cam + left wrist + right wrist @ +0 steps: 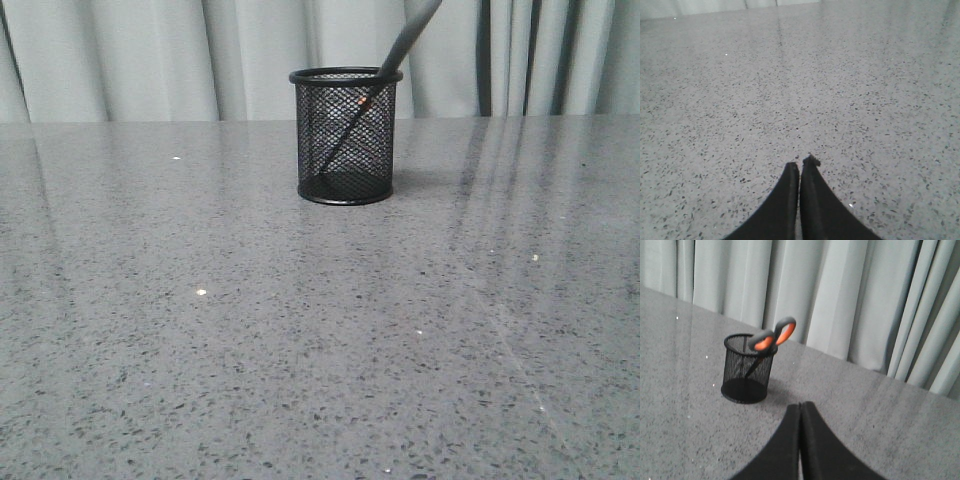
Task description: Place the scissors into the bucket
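Note:
The bucket (346, 136), a small black wire-mesh cup, stands upright on the grey table at the far middle. The scissors (405, 42) stand in it blades down, leaning to the right, grey handles sticking out above the rim. In the right wrist view the bucket (747, 369) shows with the scissors' orange-lined handles (772, 335) over its rim. My right gripper (800, 405) is shut and empty, well back from the bucket. My left gripper (800, 162) is shut and empty over bare table. Neither gripper shows in the front view.
The speckled grey table (300, 330) stretches wide around the bucket. Pale curtains (150, 60) hang behind its far edge.

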